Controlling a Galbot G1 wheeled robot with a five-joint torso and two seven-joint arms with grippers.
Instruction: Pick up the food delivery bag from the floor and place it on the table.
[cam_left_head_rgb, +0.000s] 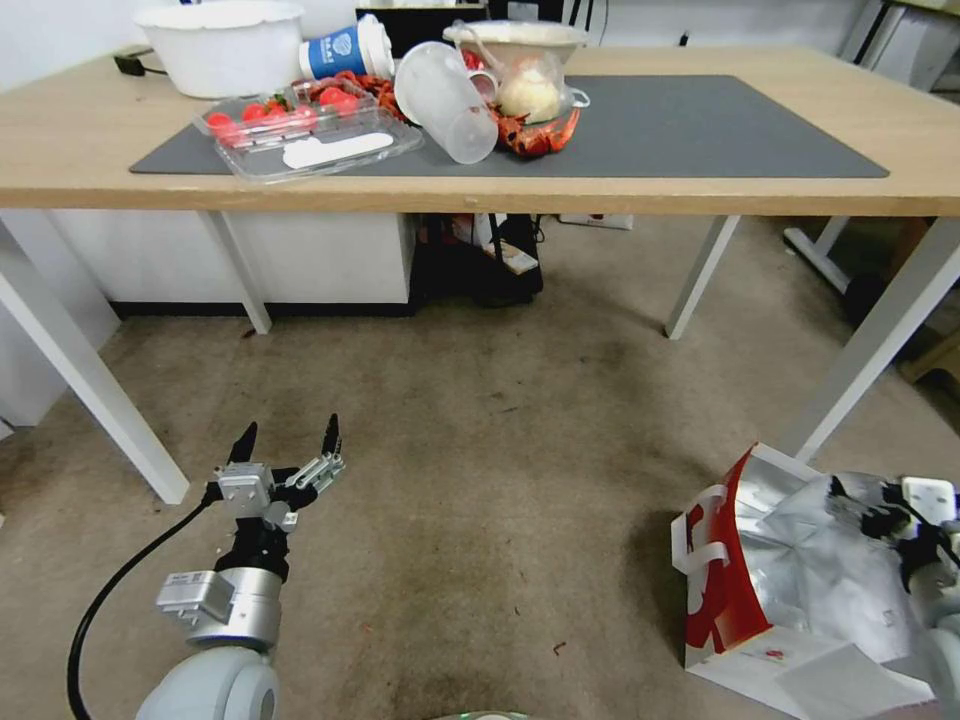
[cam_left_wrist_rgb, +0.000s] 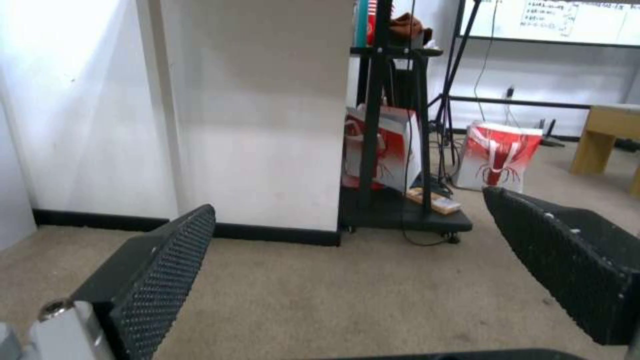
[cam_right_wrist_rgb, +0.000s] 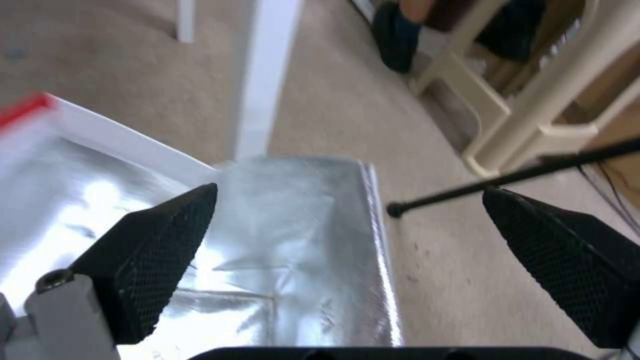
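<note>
The food delivery bag (cam_left_head_rgb: 790, 580), white with red trim and white handles, sits on the floor (cam_left_head_rgb: 500, 480) at the lower right, beside a white leg of the table (cam_left_head_rgb: 60, 130). Its mouth gapes and shows crinkled silver lining (cam_right_wrist_rgb: 287, 225). My right gripper (cam_left_head_rgb: 865, 505) hangs open over the bag's far rim. In the right wrist view this gripper (cam_right_wrist_rgb: 350, 190) has one finger (cam_right_wrist_rgb: 153, 260) above the foil inside and the other above the carpet, with nothing held. My left gripper (cam_left_head_rgb: 288, 445) is open low over bare carpet at the lower left, seen open also in its wrist view (cam_left_wrist_rgb: 348, 200).
A dark grey mat (cam_left_head_rgb: 700, 125) on the table carries a white bowl (cam_left_head_rgb: 220, 45), a blue cup (cam_left_head_rgb: 345, 50), a tipped clear cup (cam_left_head_rgb: 445, 100) and a tray of strawberries (cam_left_head_rgb: 300, 130). A black rolling stand (cam_left_wrist_rgb: 400, 215) holds red-and-white bags. Cream chair legs (cam_right_wrist_rgb: 507, 125) stand beyond the bag.
</note>
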